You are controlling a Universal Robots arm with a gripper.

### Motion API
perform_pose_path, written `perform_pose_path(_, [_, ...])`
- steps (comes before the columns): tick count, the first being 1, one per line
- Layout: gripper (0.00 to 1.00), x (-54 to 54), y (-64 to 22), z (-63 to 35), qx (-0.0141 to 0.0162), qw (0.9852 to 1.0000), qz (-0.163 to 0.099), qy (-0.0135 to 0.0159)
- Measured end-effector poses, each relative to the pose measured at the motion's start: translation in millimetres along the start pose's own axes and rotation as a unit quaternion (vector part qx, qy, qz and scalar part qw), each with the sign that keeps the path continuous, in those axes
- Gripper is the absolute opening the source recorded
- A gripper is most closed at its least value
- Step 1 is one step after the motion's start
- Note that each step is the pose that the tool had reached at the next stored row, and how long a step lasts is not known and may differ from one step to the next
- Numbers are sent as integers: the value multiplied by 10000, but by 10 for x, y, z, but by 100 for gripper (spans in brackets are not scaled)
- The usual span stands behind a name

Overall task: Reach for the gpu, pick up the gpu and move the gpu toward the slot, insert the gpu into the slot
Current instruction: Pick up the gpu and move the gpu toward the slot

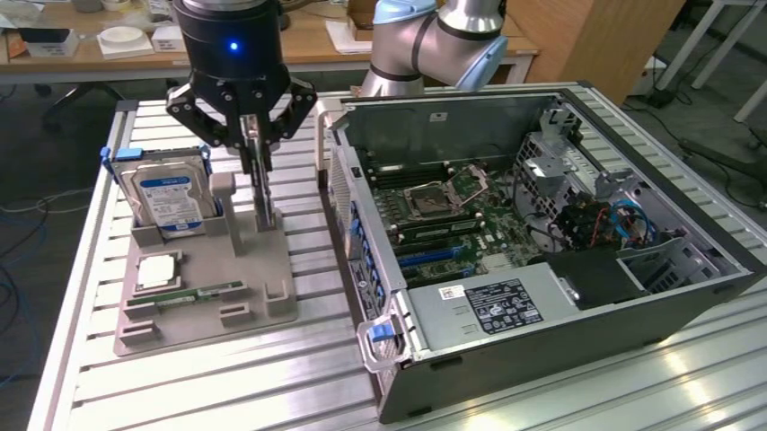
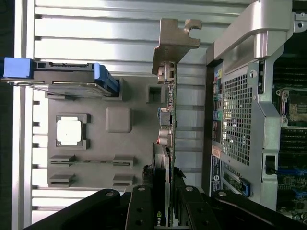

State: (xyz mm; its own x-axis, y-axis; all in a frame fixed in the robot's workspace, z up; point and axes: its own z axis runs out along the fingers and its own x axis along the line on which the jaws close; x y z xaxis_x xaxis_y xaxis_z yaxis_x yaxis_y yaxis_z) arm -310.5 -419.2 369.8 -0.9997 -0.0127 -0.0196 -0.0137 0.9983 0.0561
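The gpu [image 1: 258,184] is a thin dark card standing on edge over the grey parts holder [image 1: 204,323]. My gripper [image 1: 250,144] comes down from above and is shut on its upper part. The card's lower end reaches the holder's upright stand; whether it still rests in it I cannot tell. In the wrist view the gpu [image 2: 169,120] runs edge-on away from my gripper [image 2: 168,191], with its pale metal bracket [image 2: 175,40] at the far end. The blue slot [image 1: 429,258] lies on the motherboard inside the open computer case [image 1: 540,305], to the exterior view's right of the card.
On the holder [image 2: 117,120] stand a blue-labelled hard drive [image 1: 168,202], a processor chip [image 1: 158,269] and a green memory stick [image 1: 192,294]. The case wall [image 2: 235,120] rises close beside the card. Everything rests on a ribbed aluminium table [image 1: 240,386]. A desk stands behind.
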Motion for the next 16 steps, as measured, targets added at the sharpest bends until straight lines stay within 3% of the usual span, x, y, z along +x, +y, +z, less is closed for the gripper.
perform_pose_path(16, [26,-2,5,-88,-1,10000,0,0])
